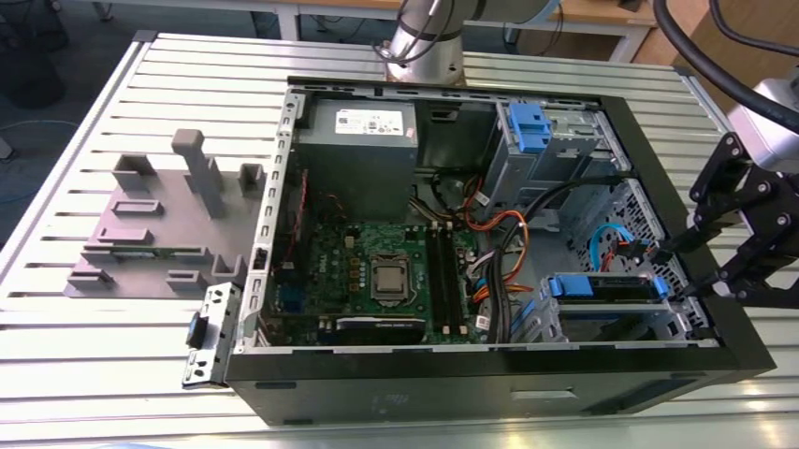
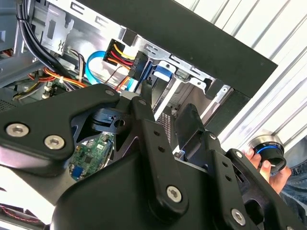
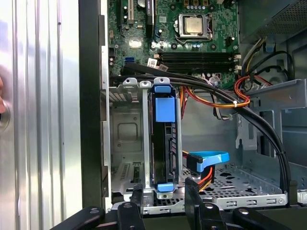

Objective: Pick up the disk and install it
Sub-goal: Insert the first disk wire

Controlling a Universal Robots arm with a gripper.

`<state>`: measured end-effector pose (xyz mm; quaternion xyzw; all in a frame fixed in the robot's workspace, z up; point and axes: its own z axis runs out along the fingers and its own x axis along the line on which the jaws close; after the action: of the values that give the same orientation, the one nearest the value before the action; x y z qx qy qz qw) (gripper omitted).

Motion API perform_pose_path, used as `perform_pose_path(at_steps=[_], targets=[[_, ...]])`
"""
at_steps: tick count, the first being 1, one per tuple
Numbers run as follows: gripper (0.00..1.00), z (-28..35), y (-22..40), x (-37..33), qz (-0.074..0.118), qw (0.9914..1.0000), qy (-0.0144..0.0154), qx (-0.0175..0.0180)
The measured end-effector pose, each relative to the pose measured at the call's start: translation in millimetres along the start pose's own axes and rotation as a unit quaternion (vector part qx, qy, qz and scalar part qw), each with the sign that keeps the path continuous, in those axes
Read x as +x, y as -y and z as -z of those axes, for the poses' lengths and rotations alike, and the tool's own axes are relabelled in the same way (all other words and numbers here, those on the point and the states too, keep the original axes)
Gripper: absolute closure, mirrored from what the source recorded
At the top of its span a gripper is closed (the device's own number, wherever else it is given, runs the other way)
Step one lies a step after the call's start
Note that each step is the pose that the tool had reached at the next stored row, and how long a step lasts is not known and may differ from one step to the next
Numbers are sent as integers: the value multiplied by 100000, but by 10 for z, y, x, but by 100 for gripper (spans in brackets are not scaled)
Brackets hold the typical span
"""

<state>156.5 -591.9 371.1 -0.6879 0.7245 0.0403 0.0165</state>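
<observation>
From my station, the arm [image 1: 425, 37] is cut off by the top edge of the exterior view, so I see just its base column beyond the far edge of the computer case [image 1: 500, 374]. The gripper [image 1: 705, 267] runs off that view's right edge. In the second wrist view its black linkage covers most of the case interior, and I cannot tell how its fingers stand. The disk [image 3: 164, 143] sits edge-on in the drive cage [image 3: 129, 139] in the first wrist view, so its label is hidden. A person's hand [image 2: 268, 165] at the table's edge is half covered by the gripper body.
</observation>
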Motion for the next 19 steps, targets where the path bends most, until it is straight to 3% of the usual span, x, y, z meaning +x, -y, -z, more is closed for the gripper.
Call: perform_pose_path(at_steps=[12,14,19], targets=[[53,-7,23,-1,0,100000,3,-1],[53,-32,81,-2,-1,100000,-1,0],[53,-43,100,-2,0,100000,-4,-1]])
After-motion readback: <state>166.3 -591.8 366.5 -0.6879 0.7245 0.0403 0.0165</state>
